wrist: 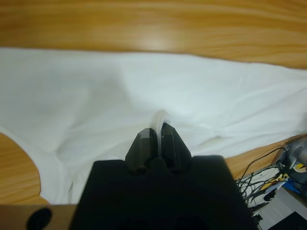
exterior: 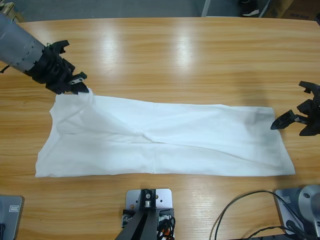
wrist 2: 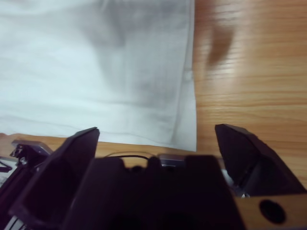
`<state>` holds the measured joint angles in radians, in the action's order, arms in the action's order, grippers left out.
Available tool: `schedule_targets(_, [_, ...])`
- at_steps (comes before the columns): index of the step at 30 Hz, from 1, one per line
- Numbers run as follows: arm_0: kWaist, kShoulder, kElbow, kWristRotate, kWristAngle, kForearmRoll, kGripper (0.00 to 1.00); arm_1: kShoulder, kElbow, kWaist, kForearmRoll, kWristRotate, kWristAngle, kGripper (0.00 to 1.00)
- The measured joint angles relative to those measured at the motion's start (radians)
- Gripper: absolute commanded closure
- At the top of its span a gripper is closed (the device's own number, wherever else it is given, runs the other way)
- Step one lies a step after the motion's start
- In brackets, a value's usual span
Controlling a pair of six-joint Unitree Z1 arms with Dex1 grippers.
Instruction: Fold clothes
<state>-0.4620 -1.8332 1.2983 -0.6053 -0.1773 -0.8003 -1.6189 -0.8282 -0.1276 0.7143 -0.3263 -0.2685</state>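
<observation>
A long wooden bench [exterior: 175,55] with a glossy, pale-grained top fills the scene, light pooling on its varnish. Across its middle lies the white shirt [exterior: 165,145], spread into a long, roughly rectangular band that runs nearly from one end of the bench to the other.

At the far left, the left gripper [exterior: 82,86] comes in from the upper corner, its jaws pressed together on a small peak of cloth at the shirt's upper left corner; the left wrist view shows a white nub of fabric standing up between the two black tips. Soft creases fan from that pinch toward the shirt's centre, where a diagonal fold line crosses the cloth. The fabric looks thin, matte and limp, with a hemmed edge at the right end.

At the far right, the right gripper [exterior: 292,120] hangs just beside the shirt's right edge, jaws spread wide and holding nothing.

The pinch on the left looks shallow, so the cloth could slip free if pulled hard. Lifting one corner alone would likely drag the whole band askew or bunch it, and the right gripper, if it closes off the hem, would catch only wood.
</observation>
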Motion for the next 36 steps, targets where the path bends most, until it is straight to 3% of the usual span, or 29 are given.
schedule_targets(6, [0.000, -0.006, 0.004, 0.007, 0.008, 0.000, 0.027, -0.006, 0.004, 0.019, -0.011, 0.000, 0.000, 0.000])
schedule_targets(10, [0.002, 0.020, 0.006, -0.010, 0.093, 0.002, 0.004, -0.006, 0.008, 0.030, -0.012, 0.000, 0.000, 0.000])
schedule_targets(15, [0.008, 0.103, -0.012, -0.161, 0.120, -0.029, 0.000, -0.005, 0.014, 0.033, -0.015, 0.000, 0.000, 0.000])
schedule_targets(20, [-0.031, 0.131, -0.116, -0.295, 0.114, -0.041, 0.001, -0.002, 0.017, 0.033, -0.020, 0.000, -0.003, 0.000])
schedule_targets(22, [-0.059, 0.141, -0.151, -0.336, 0.114, -0.041, 0.088, 0.002, 0.019, 0.033, -0.020, 0.000, -0.004, 0.000])
schedule_targets(24, [-0.087, 0.144, -0.171, -0.347, 0.117, -0.041, 0.092, 0.003, 0.021, 0.033, -0.020, 0.001, -0.008, 0.000])
schedule_targets(27, [-0.146, 0.144, -0.173, -0.165, 0.128, -0.028, 0.089, 0.003, 0.025, 0.037, -0.024, 0.004, -0.016, 0.000])
schedule_targets(30, [-0.221, 0.145, -0.173, 0.105, 0.140, -0.021, 0.262, 0.004, 0.029, 0.042, -0.029, 0.005, -0.020, 0.000])
schedule_targets(36, [-0.312, 0.155, -0.185, 0.795, 0.274, -0.021, 0.325, 0.006, 0.037, 0.048, -0.036, 0.005, -0.021, 0.000])
